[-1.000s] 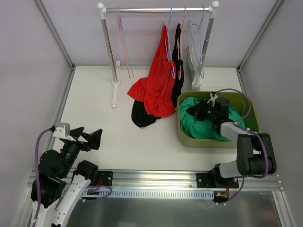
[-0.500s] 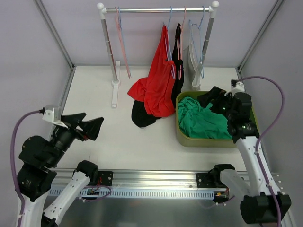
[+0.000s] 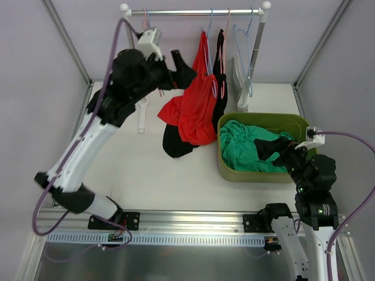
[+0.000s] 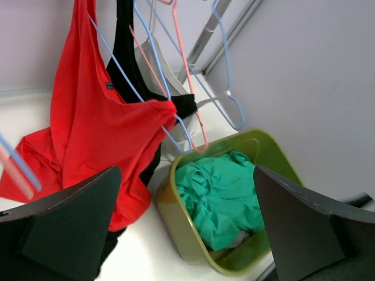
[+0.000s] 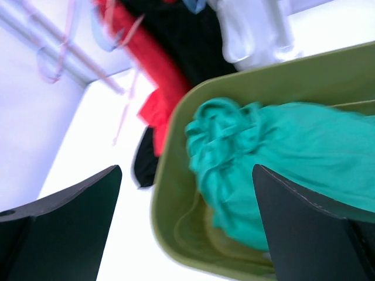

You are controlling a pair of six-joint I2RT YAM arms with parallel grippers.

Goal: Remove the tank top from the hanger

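A red tank top hangs from a light blue hanger on the rail, its hem bunched on the table. My left gripper is raised just left of it, open and holding nothing. In the left wrist view the red tank top drapes off the blue hanger, ahead and to the left of my open left gripper. My right gripper is open and holds nothing over the right side of the bin. The right wrist view shows the right gripper and a blurred red tank top.
A black top and a white garment hang right of the red one. Empty pink and blue hangers hang at the rail's left. The olive bin holds a green garment. The rack post stands on the table.
My left arm swung up from the near left corner to the rack. My right gripper opened, left the green garment in the bin and rose above it.
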